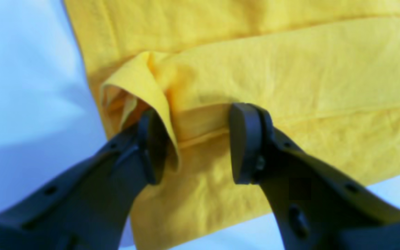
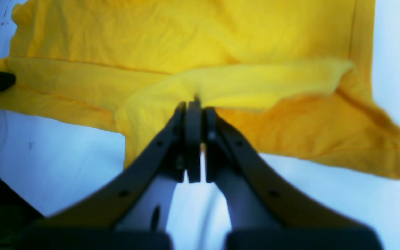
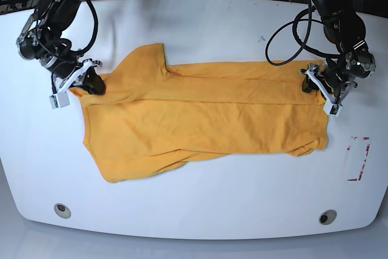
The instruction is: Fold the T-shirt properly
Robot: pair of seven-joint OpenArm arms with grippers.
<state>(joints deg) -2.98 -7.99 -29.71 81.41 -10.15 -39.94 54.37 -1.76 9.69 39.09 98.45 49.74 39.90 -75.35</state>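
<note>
Left gripper (image 1: 196, 142) fingers spread; right gripper (image 2: 193, 139) fingers closed.

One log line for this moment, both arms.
left gripper: open at T-shirt hem | right gripper: shut on T-shirt | table: shirt spread, partly folded

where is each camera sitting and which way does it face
left wrist: rides the left arm, looks along its open left hand at a folded edge of the T-shirt.
right wrist: rides the right arm, looks past its shut right hand pinching the T-shirt; the other arm's hand shows far left.
base: high up, looks down on the white table, both arms at opposite ends.
Shared: every view shows the shirt.
</note>
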